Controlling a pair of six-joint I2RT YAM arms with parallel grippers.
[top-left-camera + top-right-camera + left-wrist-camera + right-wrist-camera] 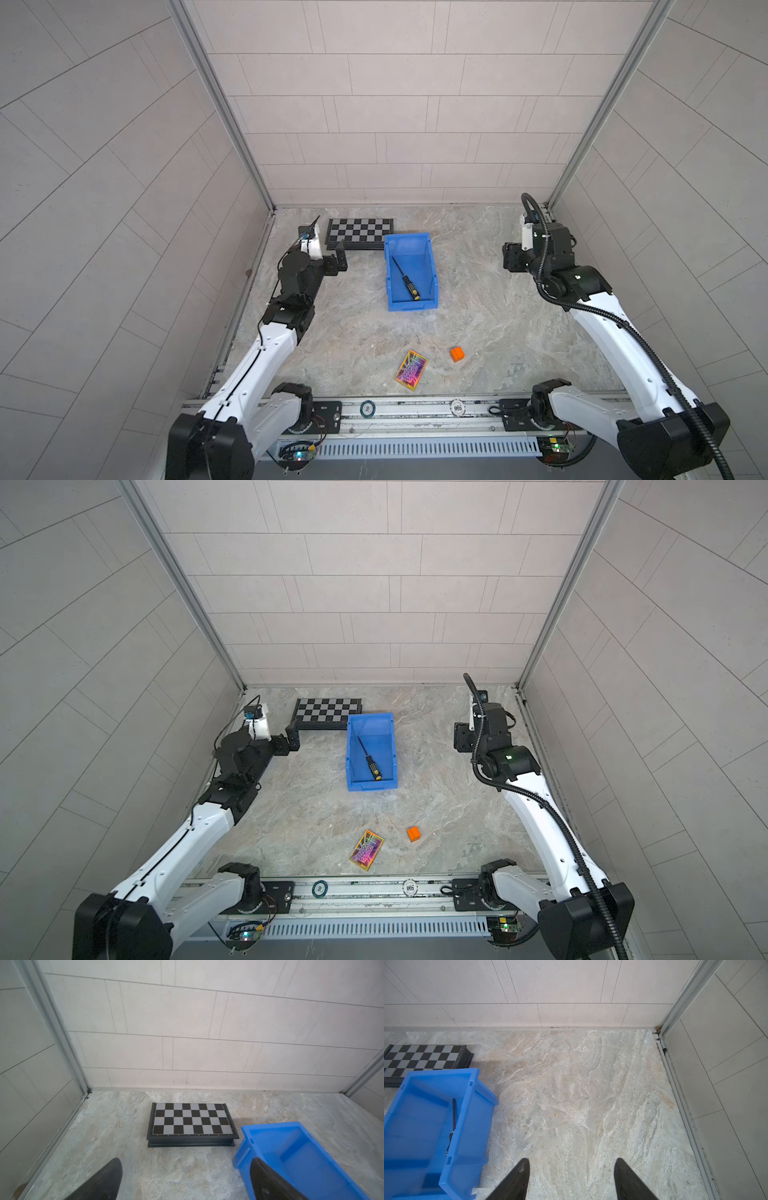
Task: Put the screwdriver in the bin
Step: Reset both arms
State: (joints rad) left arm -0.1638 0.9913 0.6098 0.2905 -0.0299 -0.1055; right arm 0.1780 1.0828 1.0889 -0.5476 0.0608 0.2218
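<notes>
The blue bin (389, 274) (350, 756) stands on the stone floor near the back, in both top views. The screwdriver (405, 280) (369, 760) lies slantwise inside it, yellow-orange cap toward the front lip, shaft toward the back. My left gripper (338, 258) (185, 1160) hangs open to the left of the bin, holding nothing. My right gripper (508, 257) (572, 1160) is open well to the bin's right, over bare floor. In the right wrist view the screwdriver (454, 1114) shows only as a thin dark shaft behind the bin's (471, 1126) near wall.
A black-and-grey checkerboard (359, 233) (192, 1119) lies flat behind the bin, touching its back left corner. An orange cube (457, 353) and a shiny multicoloured card (411, 370) lie near the front. Tiled walls enclose the back and both sides.
</notes>
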